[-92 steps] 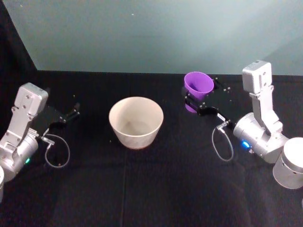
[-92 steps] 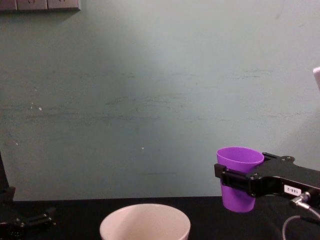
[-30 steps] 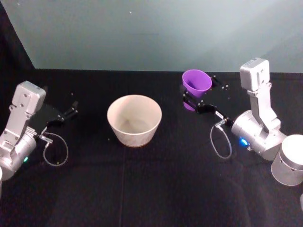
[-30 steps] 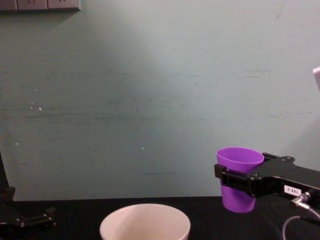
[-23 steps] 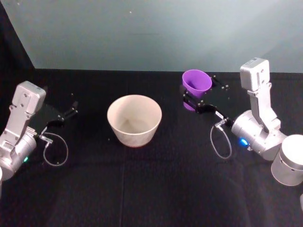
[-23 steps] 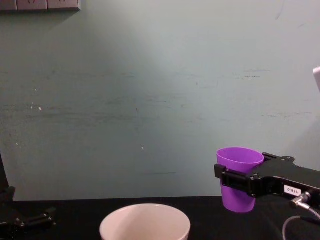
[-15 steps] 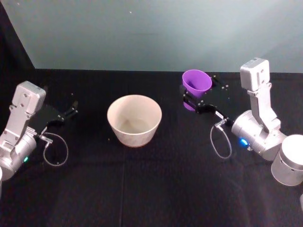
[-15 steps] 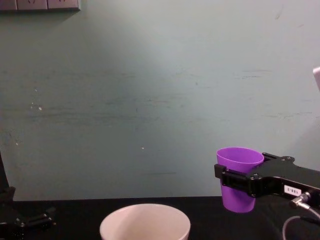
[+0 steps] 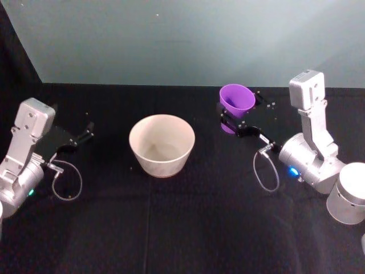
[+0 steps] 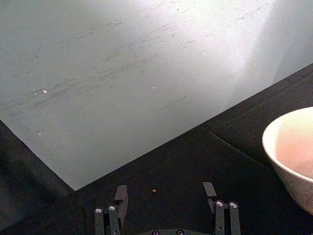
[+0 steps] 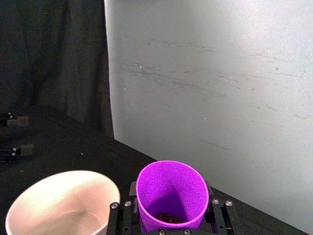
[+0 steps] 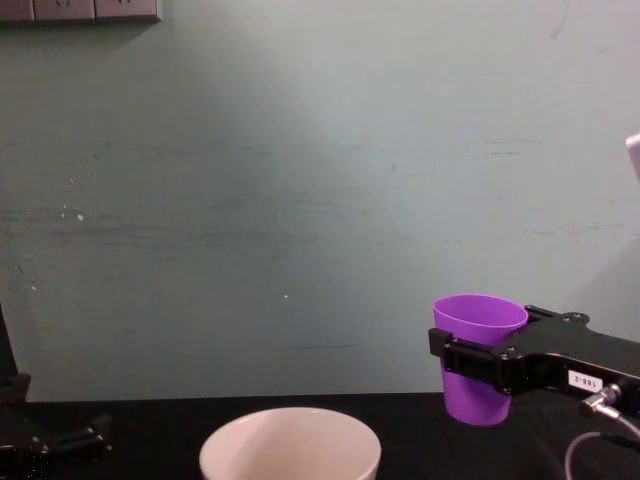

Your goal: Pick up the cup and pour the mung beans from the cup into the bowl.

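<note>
risk, miss: the cup point(image 9: 236, 100) is well apart from the bowl point(image 9: 163, 161), on its right. Tipping before the lip is over the rim would likely scatter the mung beans point(image 11: 168, 217) on the black worktop point(image 9: 188, 217).
risk, slip: the cup is smooth and tapered and is held by side pressure only. It could twist or slide out once the wrist rolls.
risk, knock: on a low carry, the cup base or a finger could clip the bowl rim and shove the bowl.
risk, leftovers: the beans are only a thin layer at the cup bottom. They probably need a steep tilt, and some may stay in.
right arm pose: comes in from the worktop's right edge, forearm angled toward the back edge, wrist about level.
right tool point(image 9: 242, 113): pinches the cup at about mid-height, one finger on each side.
cup: upright, mouth up, near the back edge, right of centre. The base is off the worktop.
bowl: mid-worktop, upright, looks empty.
left arm: parked at the worktop's left edge.
left tool point(image 10: 165, 195): fingers spread, nothing between them.
</note>
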